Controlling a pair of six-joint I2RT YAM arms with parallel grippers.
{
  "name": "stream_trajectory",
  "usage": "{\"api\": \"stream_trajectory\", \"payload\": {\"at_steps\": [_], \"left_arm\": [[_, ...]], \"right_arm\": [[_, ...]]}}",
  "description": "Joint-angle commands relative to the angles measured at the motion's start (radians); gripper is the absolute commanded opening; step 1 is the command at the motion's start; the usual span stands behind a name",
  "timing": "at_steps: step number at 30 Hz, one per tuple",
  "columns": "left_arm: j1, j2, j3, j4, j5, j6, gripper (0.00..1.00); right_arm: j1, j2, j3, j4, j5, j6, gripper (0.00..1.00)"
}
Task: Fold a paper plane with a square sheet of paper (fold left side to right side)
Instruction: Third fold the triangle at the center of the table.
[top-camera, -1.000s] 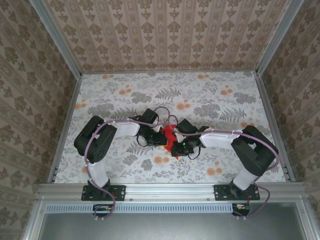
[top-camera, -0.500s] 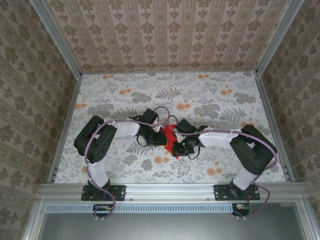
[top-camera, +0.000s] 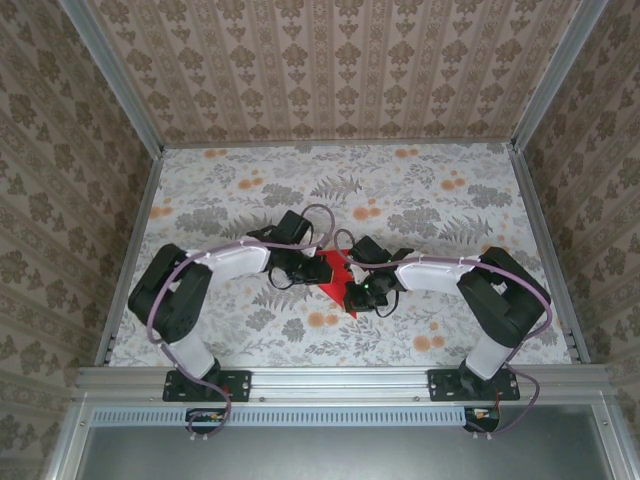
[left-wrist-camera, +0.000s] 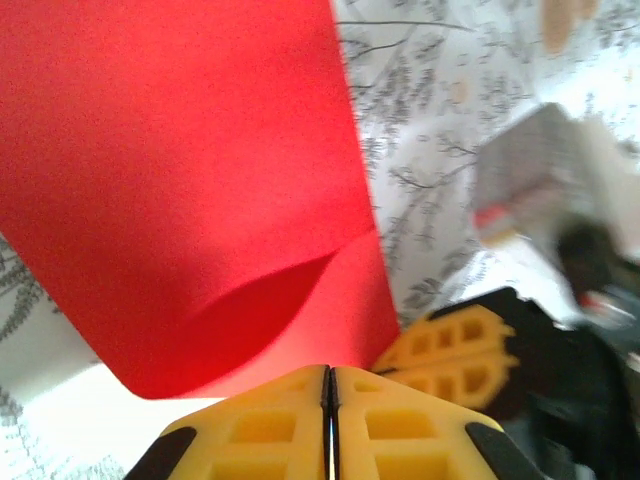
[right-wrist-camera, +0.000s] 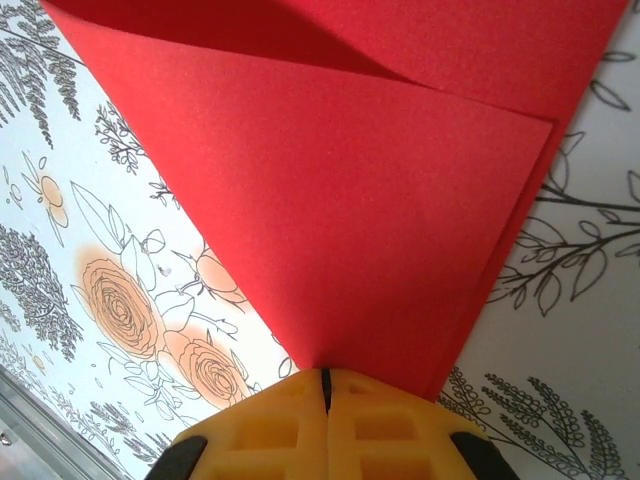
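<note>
The square sheet of paper (top-camera: 331, 269) is a bright red, creased, folded shape on the floral cloth at the table's middle, between my two grippers. My left gripper (top-camera: 311, 267) meets its left edge. In the left wrist view the paper (left-wrist-camera: 180, 180) has one flap curling up, and the left gripper (left-wrist-camera: 329, 378) is nearly shut with its tips at the sheet's near edge. My right gripper (top-camera: 353, 289) is at the paper's right side. In the right wrist view the folded layers (right-wrist-camera: 380, 200) narrow toward the shut right gripper (right-wrist-camera: 325, 380), which covers the point.
The floral tablecloth (top-camera: 420, 200) covers the table inside wallpapered walls with metal rails (top-camera: 130, 250). In the left wrist view the right gripper's yellow fingers (left-wrist-camera: 455, 350) sit close by, blurred. Orange flower prints (right-wrist-camera: 130, 310) lie beside the paper.
The left arm's elbow has swung out to the left and its gripper has shifted slightly back. The red paper still lies between the grippers. The right gripper has barely moved.
</note>
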Motion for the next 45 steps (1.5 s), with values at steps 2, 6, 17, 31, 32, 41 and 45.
{"api": "stream_trajectory", "payload": {"at_steps": [2, 6, 17, 31, 32, 41, 45], "left_arm": [[-0.017, -0.045, -0.066, 0.034, 0.031, 0.006, 0.09], [-0.045, -0.033, -0.099, 0.089, 0.052, -0.013, 0.07], [-0.099, 0.048, -0.100, 0.175, 0.060, -0.036, 0.06], [-0.099, 0.104, -0.096, 0.163, 0.024, -0.008, 0.05], [-0.100, 0.106, -0.095, 0.159, 0.021, -0.007, 0.05], [-0.088, 0.126, -0.090, 0.116, -0.038, 0.028, 0.03], [-0.069, 0.118, -0.091, 0.090, -0.056, 0.049, 0.03]], "right_arm": [[0.007, 0.071, -0.027, -0.088, 0.074, -0.012, 0.00], [0.007, 0.072, -0.025, -0.091, 0.076, -0.016, 0.00], [0.007, 0.081, -0.006, -0.111, 0.079, -0.026, 0.00], [0.007, 0.087, -0.007, -0.118, 0.085, -0.030, 0.00], [0.006, 0.088, -0.007, -0.119, 0.085, -0.031, 0.00], [0.006, 0.089, -0.006, -0.133, 0.088, -0.033, 0.00], [0.007, 0.089, -0.006, -0.139, 0.090, -0.034, 0.00]]}}
